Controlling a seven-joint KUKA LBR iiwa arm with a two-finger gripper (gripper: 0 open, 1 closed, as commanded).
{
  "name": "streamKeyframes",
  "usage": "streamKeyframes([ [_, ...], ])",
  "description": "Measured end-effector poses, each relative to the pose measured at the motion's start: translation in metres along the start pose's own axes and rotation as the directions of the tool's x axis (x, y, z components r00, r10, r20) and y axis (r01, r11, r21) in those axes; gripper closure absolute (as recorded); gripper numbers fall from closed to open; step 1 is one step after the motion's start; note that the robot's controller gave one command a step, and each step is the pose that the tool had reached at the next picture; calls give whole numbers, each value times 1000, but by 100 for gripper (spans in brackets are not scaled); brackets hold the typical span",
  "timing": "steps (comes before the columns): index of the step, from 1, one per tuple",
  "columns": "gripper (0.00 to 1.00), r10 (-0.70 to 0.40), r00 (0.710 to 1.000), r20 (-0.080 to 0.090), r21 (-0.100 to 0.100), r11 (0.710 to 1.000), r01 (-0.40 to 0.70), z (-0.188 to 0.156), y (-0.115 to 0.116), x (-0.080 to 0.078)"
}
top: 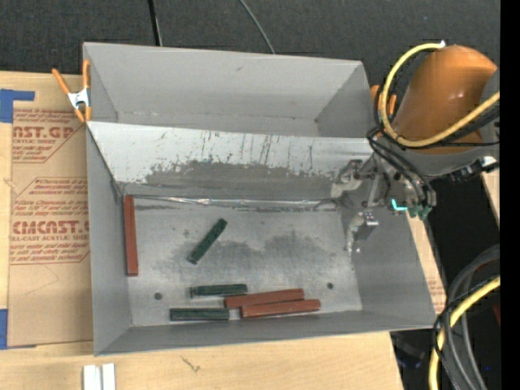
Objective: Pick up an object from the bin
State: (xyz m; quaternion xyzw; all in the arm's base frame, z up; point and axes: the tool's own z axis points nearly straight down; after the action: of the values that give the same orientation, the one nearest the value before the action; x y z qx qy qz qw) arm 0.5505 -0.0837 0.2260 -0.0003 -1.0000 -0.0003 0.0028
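My gripper hangs at the bin's right side, over the sloping right wall, open with nothing between its fingers. Nearest to it on the floor are two red-brown sticks, lying side by side near the front wall, well to the gripper's lower left. A dark green stick lies tilted on the middle of the floor, farther left.
Two more dark green sticks lie flat near the front wall, left of the red-brown pair. Another red-brown stick lies along the left wall. The arm with its orange cover and yellow cables stands over the bin's right rim.
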Motion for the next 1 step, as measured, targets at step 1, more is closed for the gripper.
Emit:
streamKeyframes([
  [1, 0, -1, 1000, 8, 1, 1000, 1, -4, 0, -2],
])
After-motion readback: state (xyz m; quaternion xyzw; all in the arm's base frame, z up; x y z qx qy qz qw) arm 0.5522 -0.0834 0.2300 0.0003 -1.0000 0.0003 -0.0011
